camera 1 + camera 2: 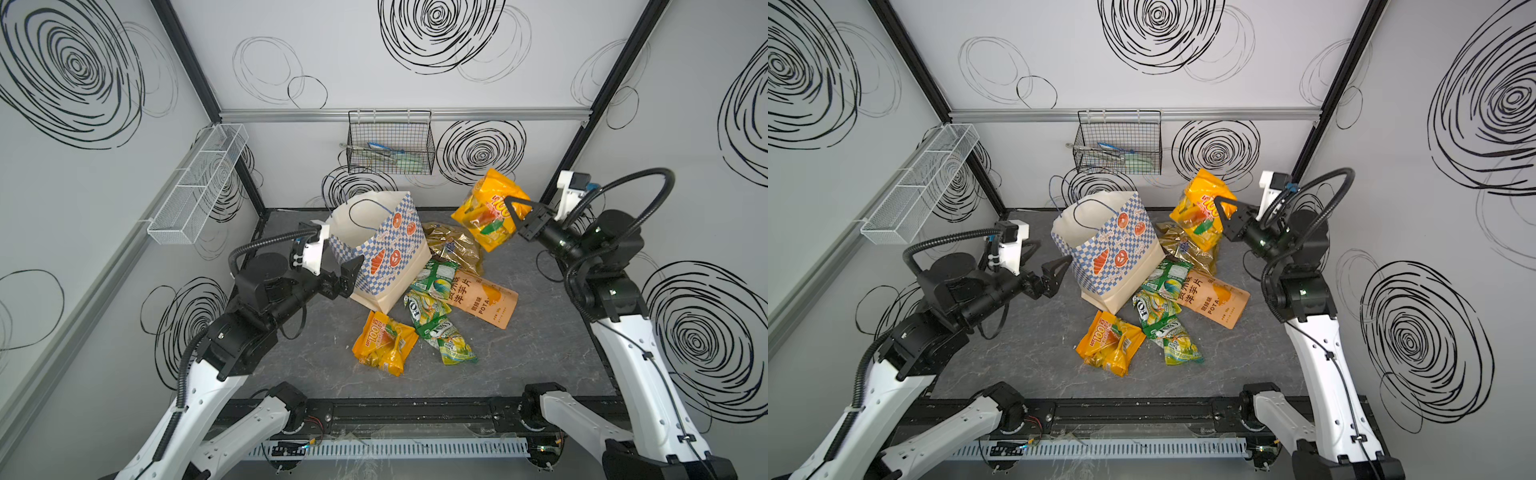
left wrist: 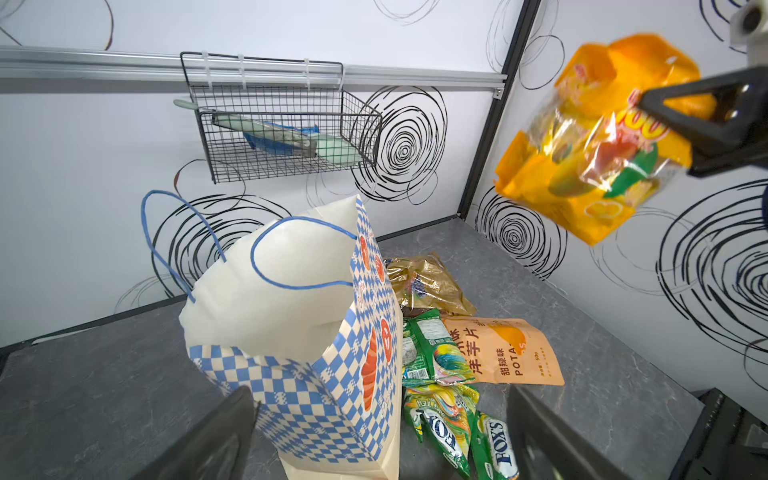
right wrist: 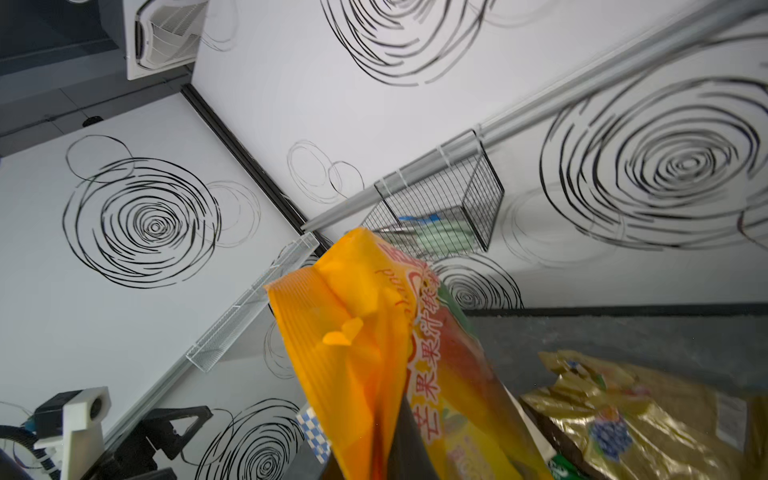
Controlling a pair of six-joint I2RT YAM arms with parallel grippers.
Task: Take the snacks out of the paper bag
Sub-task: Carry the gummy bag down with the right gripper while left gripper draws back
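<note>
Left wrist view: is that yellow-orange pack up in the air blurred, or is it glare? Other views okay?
Left wrist view: yellow-orange pack motion-blurred, paper bag sharp. Right wrist view: wall rail streaked, gold foil pack glinting. Both top views: sharp.

"FOX'S" on green-yellow pack (image 2: 503, 451); "100" on yellow-orange pack (image 1: 478, 216); "POTA", "洋芋片" on orange-tan pouch (image 2: 511, 351).

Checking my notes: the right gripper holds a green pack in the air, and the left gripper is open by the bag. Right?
Not quite: the right gripper holds an orange "100" pack, not green, as both top views show. The left gripper is open by the bag.
</note>
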